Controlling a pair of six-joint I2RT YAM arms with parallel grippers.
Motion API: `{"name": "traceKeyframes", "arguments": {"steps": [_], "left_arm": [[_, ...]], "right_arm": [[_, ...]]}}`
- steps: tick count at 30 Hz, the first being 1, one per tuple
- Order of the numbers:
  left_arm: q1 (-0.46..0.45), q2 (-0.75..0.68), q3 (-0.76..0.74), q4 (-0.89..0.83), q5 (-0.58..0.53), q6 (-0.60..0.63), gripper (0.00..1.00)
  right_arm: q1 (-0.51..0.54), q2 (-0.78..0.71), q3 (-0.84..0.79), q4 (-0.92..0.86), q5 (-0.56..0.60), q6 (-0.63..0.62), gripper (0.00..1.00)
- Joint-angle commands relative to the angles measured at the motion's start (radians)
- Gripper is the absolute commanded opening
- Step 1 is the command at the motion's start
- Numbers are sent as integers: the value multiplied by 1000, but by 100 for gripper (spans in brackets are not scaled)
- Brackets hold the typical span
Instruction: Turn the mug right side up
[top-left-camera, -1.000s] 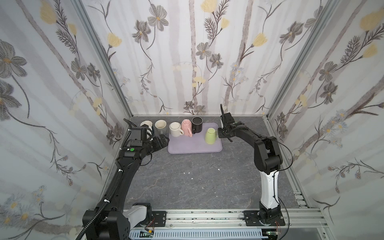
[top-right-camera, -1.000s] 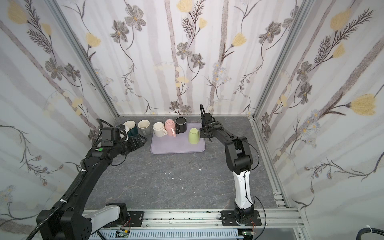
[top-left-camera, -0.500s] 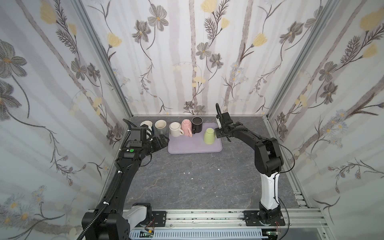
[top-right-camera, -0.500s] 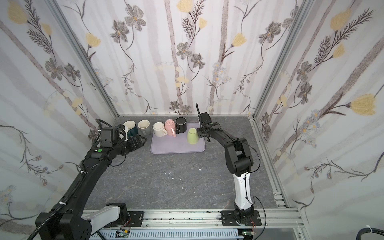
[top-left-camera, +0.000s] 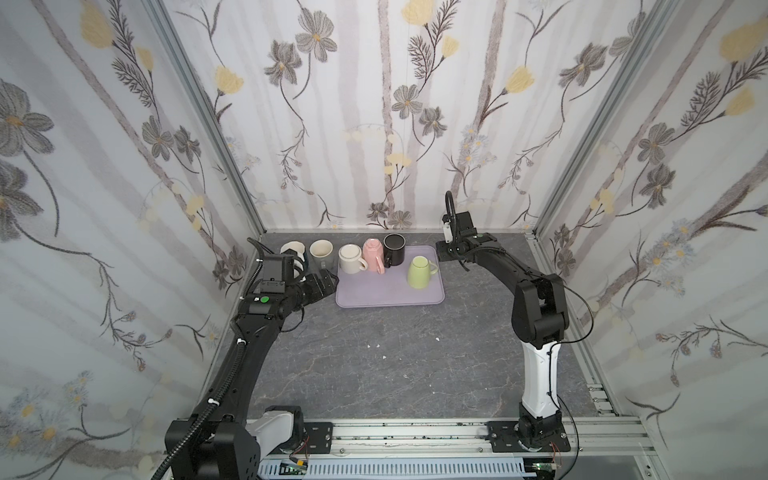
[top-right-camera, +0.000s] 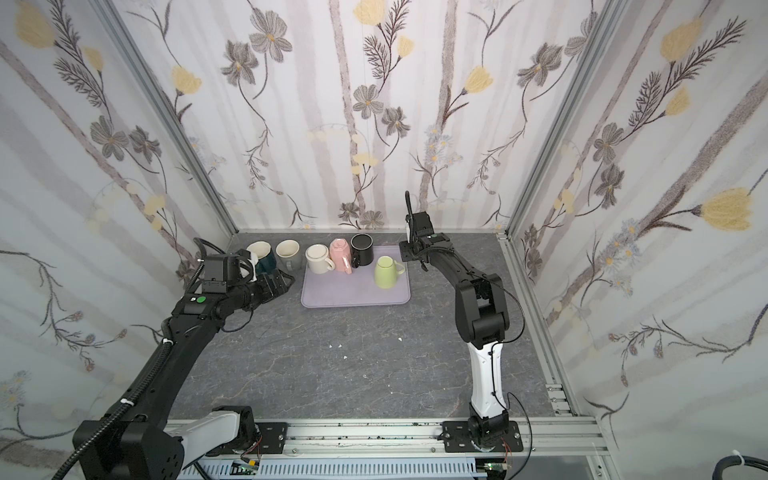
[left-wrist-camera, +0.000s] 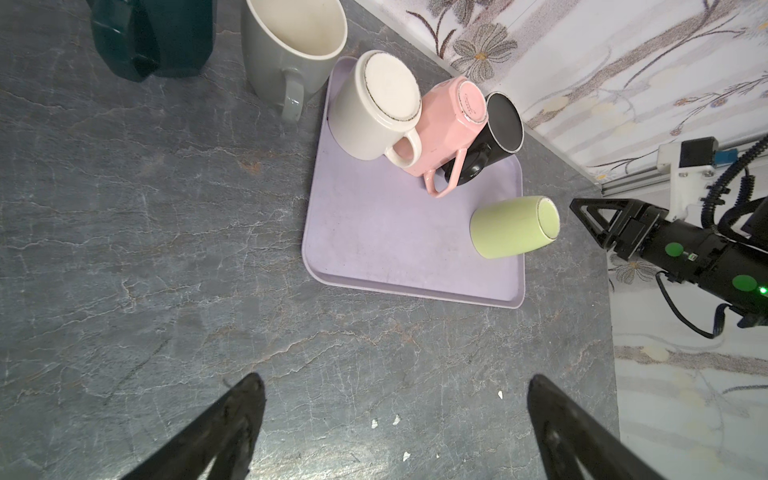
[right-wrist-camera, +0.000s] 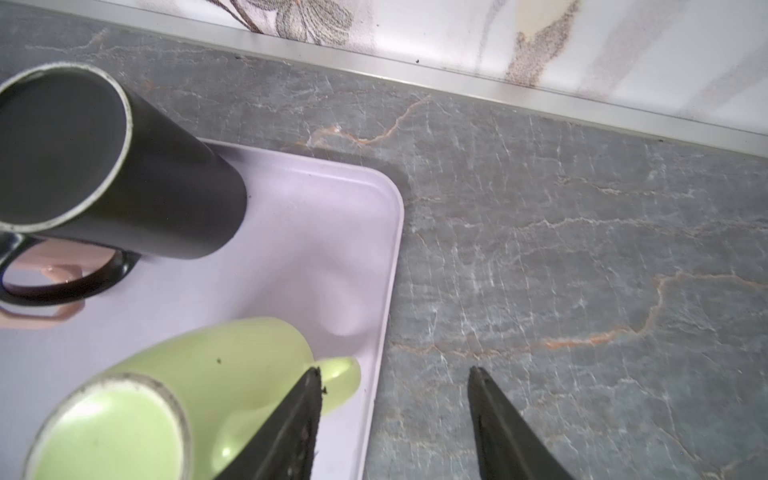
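Note:
A light green mug (top-left-camera: 419, 272) (top-right-camera: 386, 273) stands upside down, base up, at the right end of a lilac tray (top-left-camera: 382, 291) in both top views. Its handle (right-wrist-camera: 337, 376) points toward my right gripper (top-left-camera: 440, 254) (right-wrist-camera: 394, 373). That gripper is open just beside the handle, over the tray's edge, and nothing lies between its fingers. One finger (right-wrist-camera: 305, 399) overlaps the handle in the right wrist view. My left gripper (top-left-camera: 327, 276) (left-wrist-camera: 392, 380) is wide open and empty left of the tray. The left wrist view shows the mug (left-wrist-camera: 509, 227) too.
A cream mug (top-left-camera: 350, 258), a pink mug (top-left-camera: 372, 254) and a black mug (top-left-camera: 394, 249) stand upside down along the tray's back edge. A grey mug (top-left-camera: 322, 250) and a dark teal mug (top-left-camera: 293, 252) stand upright left of the tray. The back wall is close behind.
The right gripper's jaws have spread wider beside the green mug's handle, and its wrist has swung slightly. The green mug and the left arm have stayed put.

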Motion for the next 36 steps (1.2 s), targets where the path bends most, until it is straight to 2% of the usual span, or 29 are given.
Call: {"name": "traceKeyframes", "arguments": {"steps": [1, 6, 16, 27, 32, 36], "left_arm": [[0, 1, 2, 16, 4, 2, 100], [0, 4, 2, 22, 5, -3, 100], [0, 14, 0, 33, 26, -14, 100], [0, -4, -4, 29, 24, -11, 100], [0, -10, -6, 29, 25, -12, 100], [-1, -18, -8, 29, 27, -11, 100]], "right_arm": [[0, 43, 57, -22, -27, 14, 58], [1, 96, 131, -72, -30, 4, 58], [21, 122, 133, -93, -22, -6, 57], [53, 134, 135, -137, 45, -24, 55], [63, 108, 101, -154, 57, -25, 52], [73, 73, 34, -141, 9, -26, 49]]}}
